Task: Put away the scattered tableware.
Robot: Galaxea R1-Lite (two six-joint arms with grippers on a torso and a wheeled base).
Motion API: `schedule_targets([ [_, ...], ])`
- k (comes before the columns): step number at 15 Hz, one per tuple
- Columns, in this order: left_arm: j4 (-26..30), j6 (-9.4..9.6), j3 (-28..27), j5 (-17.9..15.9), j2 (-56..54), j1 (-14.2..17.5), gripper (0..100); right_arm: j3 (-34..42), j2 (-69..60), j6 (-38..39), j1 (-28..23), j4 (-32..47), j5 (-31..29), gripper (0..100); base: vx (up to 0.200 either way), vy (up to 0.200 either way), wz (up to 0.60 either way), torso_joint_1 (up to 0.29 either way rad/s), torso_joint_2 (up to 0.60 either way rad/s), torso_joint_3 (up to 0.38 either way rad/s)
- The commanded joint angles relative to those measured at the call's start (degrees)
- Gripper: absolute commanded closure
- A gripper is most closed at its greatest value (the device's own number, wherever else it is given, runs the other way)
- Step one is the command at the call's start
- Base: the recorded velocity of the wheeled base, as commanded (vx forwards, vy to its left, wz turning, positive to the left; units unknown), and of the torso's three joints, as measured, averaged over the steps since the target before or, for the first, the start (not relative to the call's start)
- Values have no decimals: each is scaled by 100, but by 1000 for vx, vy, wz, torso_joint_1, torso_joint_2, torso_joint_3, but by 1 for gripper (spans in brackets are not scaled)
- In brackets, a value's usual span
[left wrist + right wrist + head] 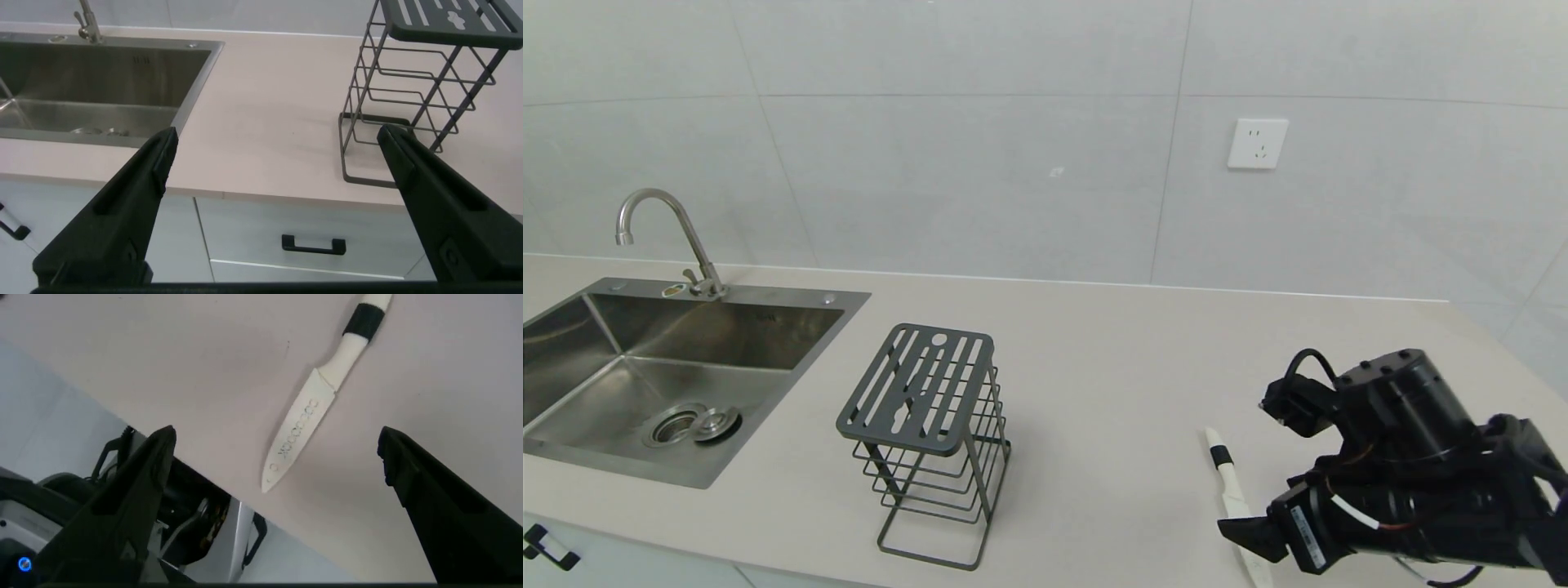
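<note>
Jaws gape wide, empty, on both arms — right jaws above the white black-banded knife (304, 429). Straddle its handle squarely before closing.

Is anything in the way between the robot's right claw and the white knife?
Nothing visible is. The open right gripper hangs over the white knife, which lies alone on the bare countertop.

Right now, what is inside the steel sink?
The stainless steel sink holds a round drain strainer and a round metal stopper beside it. Its near rim hides the front floor.
</note>
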Motion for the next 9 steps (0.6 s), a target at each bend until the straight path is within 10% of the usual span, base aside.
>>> schedule_targets([
  [1,0,-4,0,0,7,0,0,-179,744,479,371,5,-247,0,0,0,0,0,0,0],
  [9,0,-4,0,36,7,0,0,-338,1148,742,125,5,-493,0,0,0,0,0,0,0],
])
